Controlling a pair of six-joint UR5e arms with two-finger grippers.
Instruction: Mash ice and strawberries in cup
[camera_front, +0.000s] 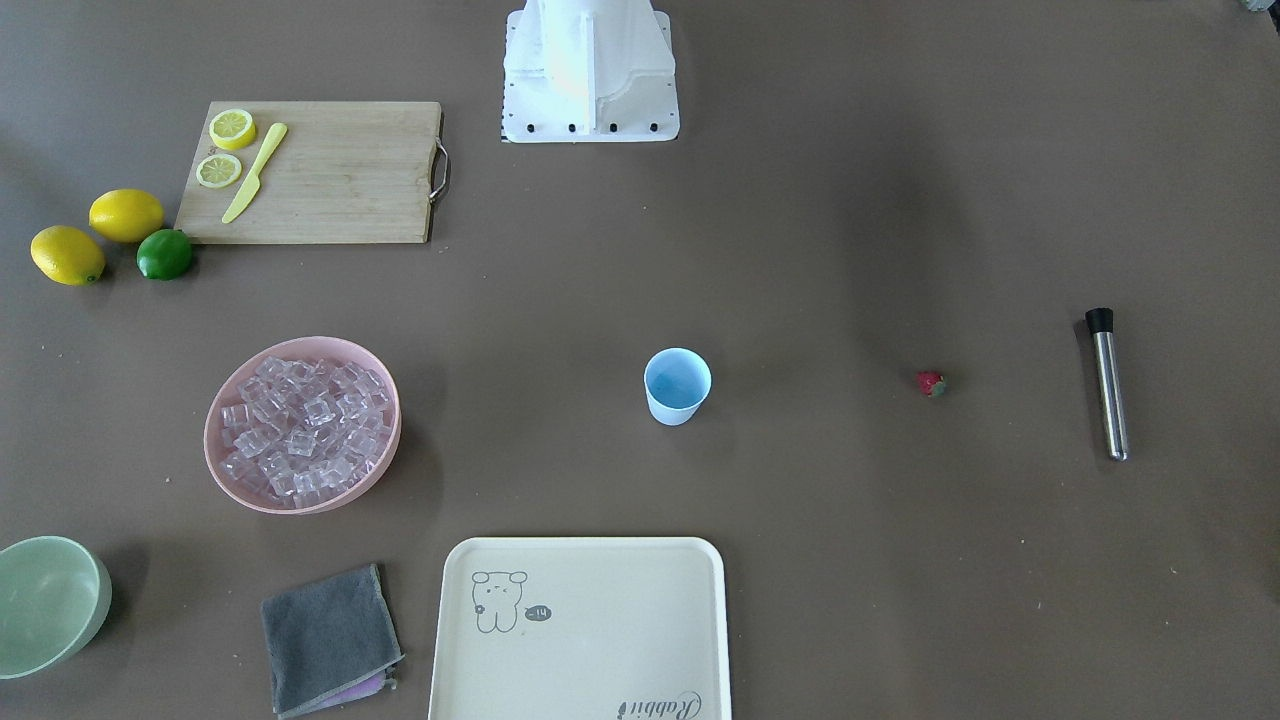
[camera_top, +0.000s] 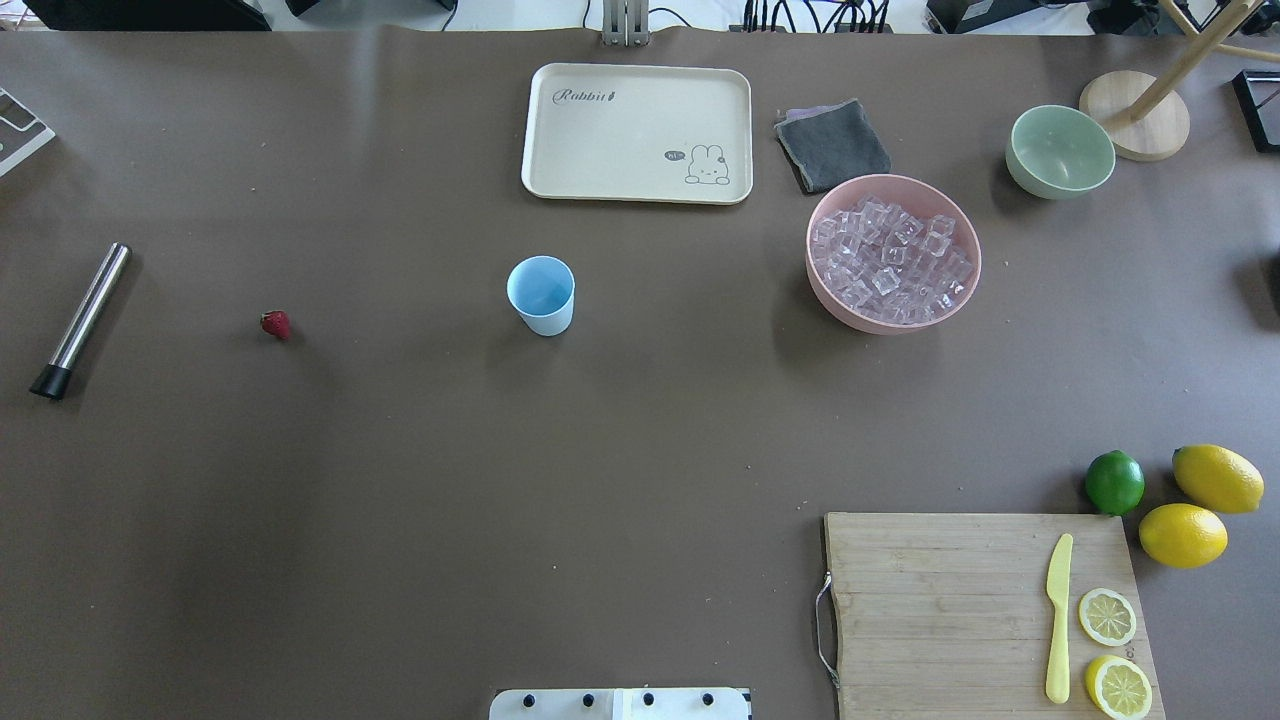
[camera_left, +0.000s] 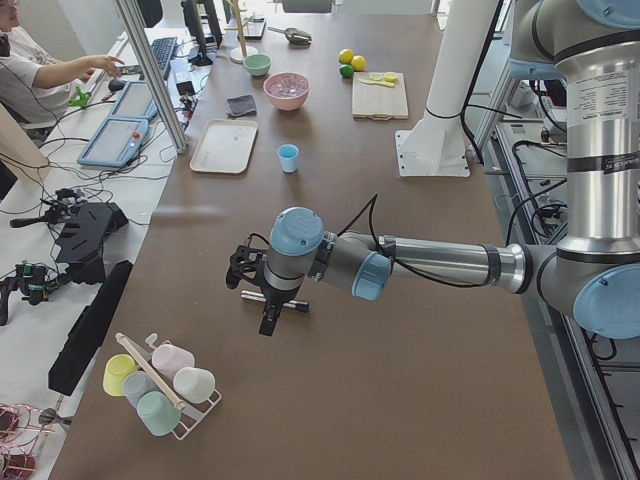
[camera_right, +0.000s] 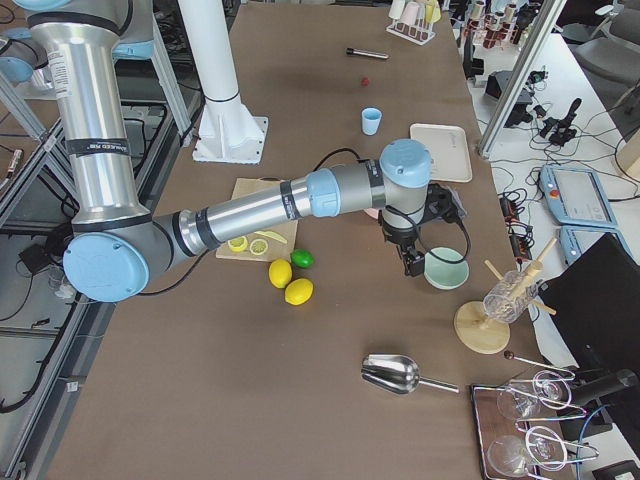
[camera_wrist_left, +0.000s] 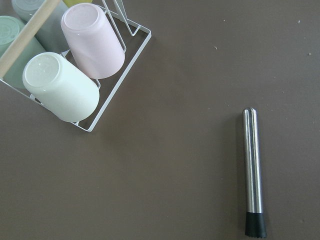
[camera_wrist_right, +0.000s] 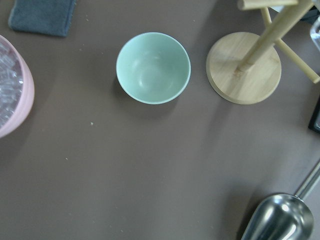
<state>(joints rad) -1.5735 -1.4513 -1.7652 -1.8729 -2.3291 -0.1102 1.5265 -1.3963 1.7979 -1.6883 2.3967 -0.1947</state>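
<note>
- Robotics lab: industrial left arm (camera_left: 420, 262) and right arm (camera_right: 250, 208) beside a white pedestal (camera_left: 450, 90) on the brown tabletop (camera_left: 400, 380).
- Teach pendants (camera_right: 578, 195), trailing cables (camera_left: 40, 190), aluminium framing (camera_left: 150, 70) alongside.
- A person (camera_left: 35, 75) near a keyboard (camera_left: 160, 50).

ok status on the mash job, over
Left gripper and right gripper hover away from the cup, open or shut unclear. Cup upright, empty. Strawberry loose on table, ice in pink bowl. Nothing around the cup.

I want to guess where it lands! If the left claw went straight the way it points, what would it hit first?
Most likely the bare brown table. The left claw points straight down, and the metal muddler lies to one side. Depth is unclear, so it might clip that instead.
</note>
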